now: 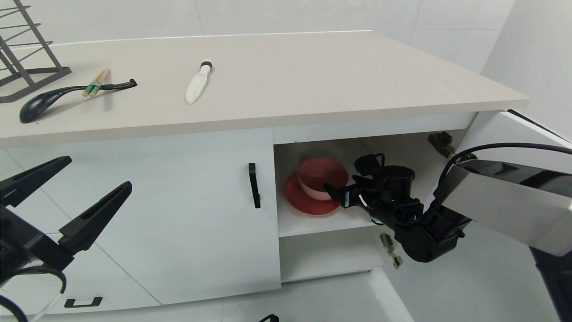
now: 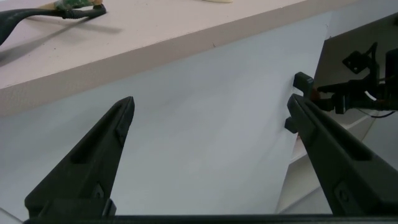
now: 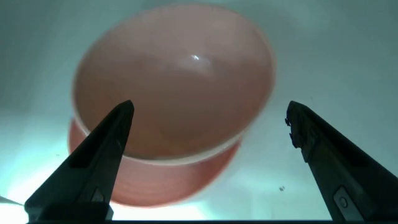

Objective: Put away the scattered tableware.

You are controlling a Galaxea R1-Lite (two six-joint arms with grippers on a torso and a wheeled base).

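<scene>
A pink bowl (image 1: 321,177) sits on a red plate (image 1: 308,202) on the upper shelf of the open cabinet. My right gripper (image 1: 343,179) is inside the cabinet beside the bowl, open. In the right wrist view its fingers (image 3: 99,155) stand on either side of the bowl's right rim, with the plate (image 3: 186,180) underneath. On the countertop lie a black ladle (image 1: 44,100), a pair of chopsticks (image 1: 96,82) across its handle, and a white knife (image 1: 198,83). My left gripper (image 1: 97,172) hangs open and empty in front of the closed cabinet door.
A grey dish rack (image 1: 22,53) stands at the counter's far left. The closed door carries a black handle (image 1: 254,185). The right-hand cabinet door (image 1: 514,120) is swung open. A lower shelf (image 1: 326,255) lies beneath the bowl's shelf.
</scene>
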